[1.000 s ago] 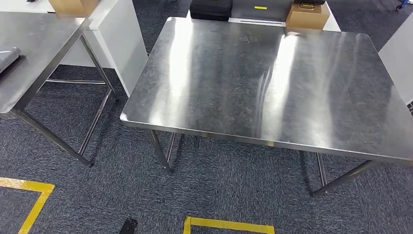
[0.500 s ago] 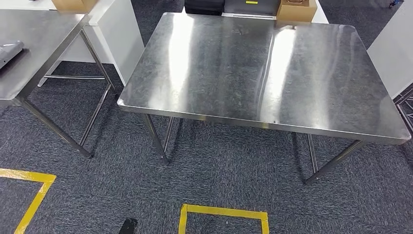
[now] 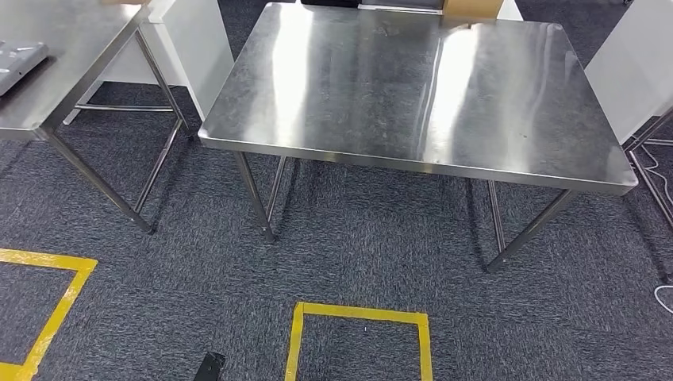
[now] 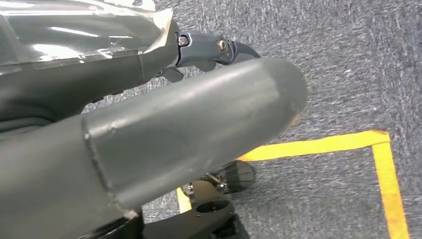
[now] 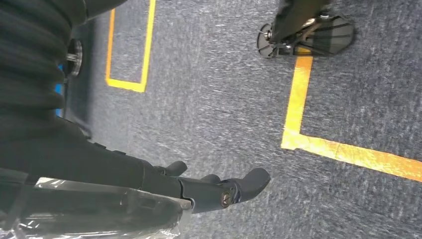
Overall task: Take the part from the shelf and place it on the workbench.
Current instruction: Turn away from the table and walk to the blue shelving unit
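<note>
Findings:

- **Left robot hand** (image 4: 199, 109): it hangs low over the carpet (image 3: 357, 254). Its thumb and the one dark finger we can see lie straight with nothing between them, so we judge it released.
- **Right robot hand** (image 5: 199, 186): it also hangs over the carpet, fingers stretched out with nothing in them. We judge it released.
- **Glossy film** (image 4: 84, 25): it lies against the left robot hand. We cannot tell what it is.
- **Part:** we cannot locate it or the shelf, so its direction from either hand, its heading and its long axis cannot be stated. Neither arm can be called the nearer.
- **Workbench:** the steel tabletop (image 3: 413, 95) stands ahead, its near edge well beyond the yellow tape square (image 3: 357, 311).
- **Second tabletop** (image 3: 71, 87): it stands to the left. A flat grey item (image 3: 20, 59) lies at its left edge, which we could not identify.

In our judgement, the coming move depends first on finding the shelf.
</note>
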Robot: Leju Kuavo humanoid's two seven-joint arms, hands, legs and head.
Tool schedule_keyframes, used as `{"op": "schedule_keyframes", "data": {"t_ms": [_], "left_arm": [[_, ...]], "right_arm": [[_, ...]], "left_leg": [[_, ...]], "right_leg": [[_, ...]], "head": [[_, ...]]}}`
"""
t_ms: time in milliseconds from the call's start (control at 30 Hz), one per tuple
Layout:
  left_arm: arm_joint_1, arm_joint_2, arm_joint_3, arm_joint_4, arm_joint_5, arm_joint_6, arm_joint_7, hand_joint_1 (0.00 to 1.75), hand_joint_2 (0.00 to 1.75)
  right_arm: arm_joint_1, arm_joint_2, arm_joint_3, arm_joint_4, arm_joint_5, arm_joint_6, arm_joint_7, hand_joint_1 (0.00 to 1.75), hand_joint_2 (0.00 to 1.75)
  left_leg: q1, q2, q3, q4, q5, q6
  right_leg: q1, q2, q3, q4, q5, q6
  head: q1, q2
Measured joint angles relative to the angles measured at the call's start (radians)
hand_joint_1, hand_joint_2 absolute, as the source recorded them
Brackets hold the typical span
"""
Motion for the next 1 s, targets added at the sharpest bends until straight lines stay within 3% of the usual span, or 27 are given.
{"op": "schedule_keyframes", "data": {"t_ms": [33, 67, 100, 133, 167, 233, 267, 300, 333, 367, 433, 500, 533, 567, 633, 667, 733, 767, 800, 833, 867, 933, 967, 1000], "left_arm": [[0.0, 0.0, 0.0, 0.0, 0.0, 0.0, 0.0, 0.0, 0.0], [0.001, -0.001, 0.0, 0.0, 0.0, 0.0, 0.0, 0.0, 0.0], [0.002, -0.001, 0.0, 0.0, 0.0, 0.0, 0.0, 0.0, 0.0], [0.005, 0.0, 0.0, 0.001, 0.0, 0.0, 0.0, 0.0, 0.0], [0.008, 0.0, 0.0, 0.001, -0.001, 0.0, 0.001, 0.0, 0.0], [0.01, 0.0, -0.001, 0.002, -0.001, 0.001, 0.001, 0.0, 0.0], [0.009, 0.0, -0.001, 0.002, -0.002, 0.001, 0.001, 0.0, 0.0], [0.008, 0.0, -0.001, 0.002, -0.002, 0.001, 0.001, 0.0, 0.0], [0.008, 0.0, -0.001, 0.002, -0.003, 0.001, 0.001, 0.0, 0.0], [0.008, 0.0, -0.001, 0.002, -0.004, 0.001, 0.001, 0.0, 0.0], [0.007, 0.001, -0.001, 0.001, -0.006, 0.001, 0.002, 0.0, 0.0], [0.004, 0.003, -0.001, 0.0, -0.007, 0.001, 0.001, 0.0, 0.0], [0.003, 0.004, -0.001, 0.0, -0.008, 0.001, 0.001, 0.0, 0.0], [0.002, 0.004, -0.001, 0.0, -0.008, 0.001, 0.001, 0.0, 0.0], [0.002, 0.003, -0.001, 0.0, -0.009, 0.001, 0.001, 0.0, 0.0], [0.002, 0.002, -0.001, 0.0, -0.01, 0.0, 0.0, 0.0, 0.0], [0.001, 0.0, -0.001, 0.0, -0.012, 0.0, 0.0, 0.0, 0.0], [0.001, 0.0, -0.001, 0.0, -0.013, 0.0, 0.0, 0.0, 0.0], [0.001, 0.0, 0.0, 0.0, -0.014, 0.0, 0.0, 0.0, 0.0], [0.001, 0.0, 0.0, 0.0, -0.016, 0.0, 0.0, 0.0, 0.0], [0.001, -0.001, 0.0, 0.0, -0.018, -0.001, 0.0, 0.0, 0.0], [0.0, -0.001, 0.0, 0.0, -0.02, -0.002, 0.0, 0.0, 0.0], [0.0, -0.002, 0.0, 0.0, -0.021, -0.002, 0.001, 0.0, 0.0], [-0.001, -0.002, 0.0, 0.0, -0.022, -0.001, 0.001, 0.0, 0.0]], "right_arm": [[-0.001, 0.0, 0.0, 0.0, 0.0, 0.0, -0.001, 0.0, 1.75], [0.0, -0.001, 0.0, 0.0, 0.0, 0.0, -0.001, 0.0, 1.75], [0.002, 0.0, 0.0, 0.0, 0.0, 0.0, -0.002, 0.0, 1.75], [0.003, -0.001, 0.0, 0.0, 0.0, 0.0, -0.002, 0.0, 1.75], [0.005, -0.001, 0.0, 0.0, 0.0, 0.001, -0.002, 0.0, 1.75], [0.005, -0.002, 0.0, 0.0, 0.002, 0.003, -0.001, 0.0, 1.75], [0.005, -0.002, 0.0, 0.0, 0.003, 0.004, -0.001, 0.0, 1.75], [0.005, -0.002, 0.001, 0.0, 0.004, 0.006, -0.001, 0.0, 1.75], [0.005, -0.002, 0.001, 0.0, 0.004, 0.007, -0.002, 0.0, 1.75], [0.006, -0.002, 0.001, 0.0, 0.005, 0.007, -0.002, 0.0, 1.75], [0.006, -0.001, 0.001, 0.001, 0.005, 0.008, -0.006, 0.0, 1.75], [0.005, 0.003, 0.004, 0.001, 0.005, 0.009, -0.015, 0.0, 0.87], [0.004, 0.004, 0.006, 0.001, 0.005, 0.01, -0.019, 0.0, 0.44], [0.003, 0.003, 0.007, 0.001, 0.006, 0.01, -0.022, 0.0, 0.0], [0.004, 0.002, 0.009, 0.001, 0.007, 0.01, -0.031, 0.0, 0.0], [0.005, 0.001, 0.009, 0.001, 0.007, 0.01, -0.037, 0.0, 0.0], [0.007, -0.001, 0.012, 0.001, 0.008, 0.017, -0.052, 0.0, 0.0], [0.007, -0.002, 0.014, 0.001, 0.007, 0.022, -0.058, 0.0, 0.0], [0.007, -0.003, 0.016, 0.001, 0.007, 0.028, -0.063, 0.0, 0.0], [0.007, -0.004, 0.018, 0.001, 0.006, 0.035, -0.067, 0.0, 0.44], [0.007, -0.006, 0.018, 0.001, 0.005, 0.042, -0.07, 0.0, 0.87], [0.006, -0.009, 0.019, 0.001, 0.003, 0.051, -0.073, 0.0, 1.75], [0.005, -0.01, 0.02, 0.001, 0.002, 0.053, -0.073, 0.0, 1.75], [0.004, -0.01, 0.021, 0.001, 0.003, 0.055, -0.073, 0.0, 1.75]], "left_leg": [[-0.001, 0.0, -0.007, 0.003, 0.01, -0.006], [0.001, 0.0, -0.011, 0.001, 0.022, -0.012], [0.004, -0.002, -0.015, 0.0, 0.023, -0.017], [0.007, -0.003, -0.02, 0.011, 0.0, -0.022], [0.01, -0.005, -0.028, 0.042, -0.047, -0.027], [0.011, -0.007, -0.05, 0.165, -0.174, -0.035], [0.011, -0.007, -0.058, 0.236, -0.215, -0.037], [0.011, -0.008, -0.059, 0.291, -0.228, -0.036], [0.011, -0.008, -0.047, 0.316, -0.217, -0.033], [0.01, -0.008, -0.018, 0.306, -0.191, -0.028], [0.004, -0.013, 0.091, 0.185, -0.155, -0.006], [-0.007, -0.017, 0.199, 0.035, -0.17, 0.014], [-0.013, -0.018, 0.226, -0.008, -0.181, 0.02], [-0.017, -0.018, 0.232, -0.029, -0.183, 0.024], [-0.014, -0.015, 0.215, -0.044, -0.163, 0.033], [-0.012, -0.013, 0.202, -0.051, -0.149, 0.038], [-0.013, -0.009, 0.167, -0.055, -0.121, 0.043], [-0.014, -0.007, 0.151, -0.054, -0.108, 0.043], [-0.015, -0.005, 0.132, -0.052, -0.095, 0.042], [-0.016, -0.003, 0.112, -0.048, -0.081, 0.04], [-0.015, -0.001, 0.092, -0.042, -0.069, 0.037], [-0.014, 0.0, 0.051, -0.02, -0.048, 0.028], [-0.015, 0.0, 0.035, -0.007, -0.041, 0.022], [-0.016, 0.0, 0.022, 0.004, -0.034, 0.016]], "right_leg": [[0.005, 0.001, 0.018, -0.039, -0.022, -0.012], [0.008, 0.001, 0.014, -0.05, -0.029, -0.027], [0.006, -0.001, 0.006, -0.045, -0.022, -0.039], [0.004, -0.003, -0.002, -0.044, -0.013, -0.052], [0.003, -0.006, -0.013, -0.044, 0.0, -0.065], [0.006, -0.009, -0.039, -0.042, 0.027, -0.08], [0.01, -0.011, -0.053, -0.041, 0.04, -0.083], [0.013, -0.011, -0.067, -0.039, 0.052, -0.083], [0.017, -0.012, -0.081, -0.036, 0.063, -0.083], [0.02, -0.012, -0.097, -0.032, 0.073, -0.082], [0.024, -0.01, -0.122, -0.025, 0.091, -0.079], [0.027, -0.01, -0.134, -0.023, 0.107, -0.069], [0.026, -0.01, -0.138, -0.023, 0.117, -0.062], [0.025, -0.011, -0.143, -0.024, 0.126, -0.055], [0.026, -0.01, -0.159, -0.011, 0.121, -0.048], [0.028, -0.008, -0.173, 0.014, 0.094, -0.051], [0.028, -0.006, -0.209, 0.114, 0.0, -0.064], [0.026, -0.005, -0.223, 0.176, -0.037, -0.066], [0.024, -0.005, -0.23, 0.232, -0.053, -0.059], [0.022, -0.005, -0.225, 0.269, -0.045, -0.047], [0.02, -0.005, -0.205, 0.274, -0.018, -0.031], [0.014, -0.005, -0.115, 0.182, 0.026, -0.011], [0.016, -0.004, -0.053, 0.099, 0.018, -0.012], [0.017, -0.003, -0.007, 0.026, -0.003, -0.022]], "head": [[0.0, 0.0], [-0.002, 0.0], [-0.003, 0.0], [-0.004, 0.0], [-0.006, 0.0], [-0.01, 0.0], [-0.012, 0.0], [-0.012, 0.0], [-0.013, 0.0], [-0.013, 0.0], [-0.013, 0.0], [-0.012, 0.0], [-0.012, 0.0], [-0.013, 0.0], [-0.012, 0.0], [-0.01, 0.0], [-0.004, 0.0], [-0.002, 0.0], [-0.001, 0.0], [-0.001, 0.0], [0.0, 0.0], [0.0, 0.0], [0.0, 0.0], [0.0, 0.0]]}}
